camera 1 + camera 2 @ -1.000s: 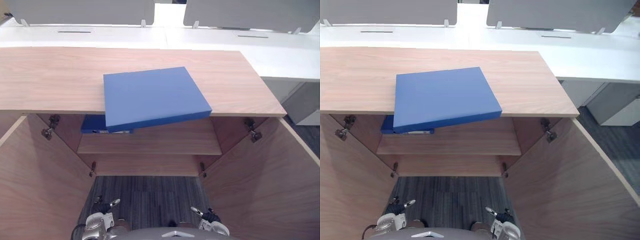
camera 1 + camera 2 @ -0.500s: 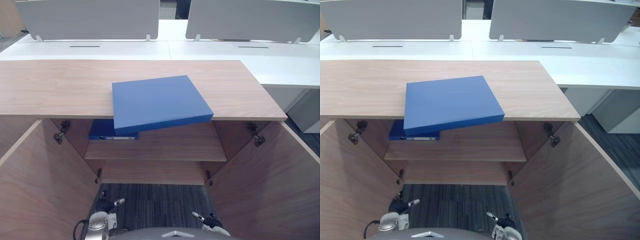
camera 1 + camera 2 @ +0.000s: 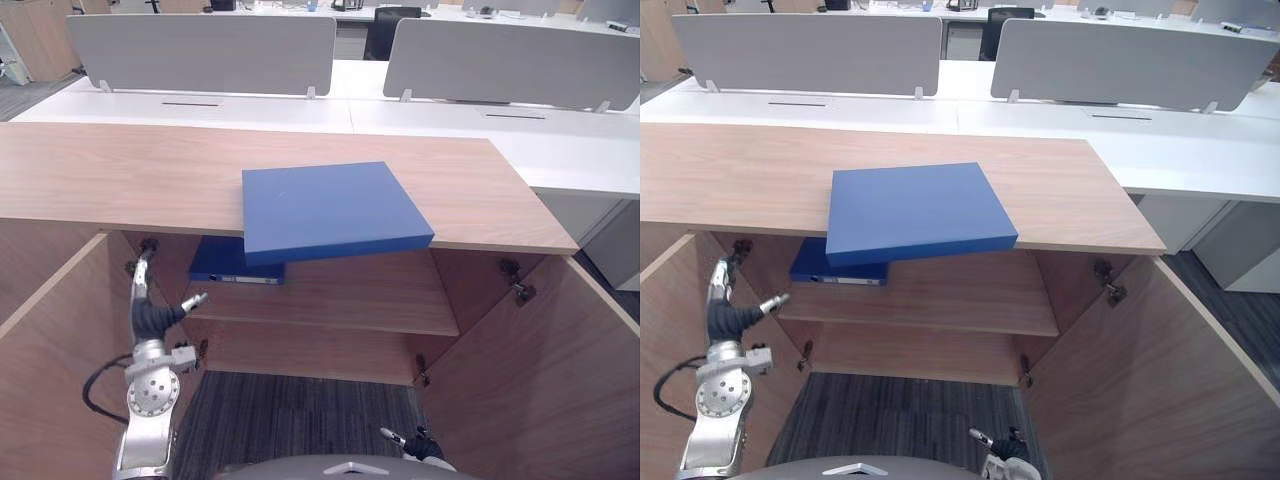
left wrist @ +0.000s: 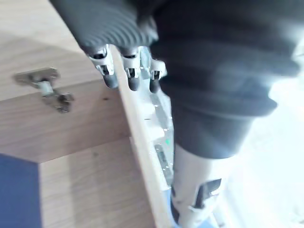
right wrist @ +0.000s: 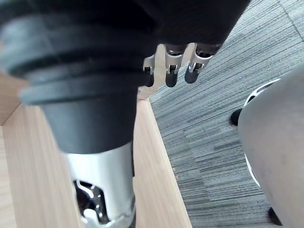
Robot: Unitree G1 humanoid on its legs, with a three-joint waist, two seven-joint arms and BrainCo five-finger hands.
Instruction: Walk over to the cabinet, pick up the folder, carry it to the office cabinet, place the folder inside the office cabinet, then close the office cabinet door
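Two folders: I see a flat blue rectangular folder (image 3: 330, 212) overhanging the wooden cabinet top (image 3: 120, 175); a second blue folder (image 3: 225, 265) shelved below.
Left hand (image 3: 150, 316): raised, fingers relaxed.
Right hand (image 3: 414, 445): low, fingers loose.

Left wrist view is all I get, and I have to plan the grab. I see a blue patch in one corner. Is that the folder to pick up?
Observer: Probably not. In the head views a blue folder lies on the cabinet top, its near edge jutting past the front.
Operator: So what is my blue patch?
Observer: Most likely a second folder, lying on the upper shelf inside the cabinet.
Operator: Where is the left hand relative to them?
Observer: The left hand hangs open beside the open left door, below and to the left of both folders, touching neither.
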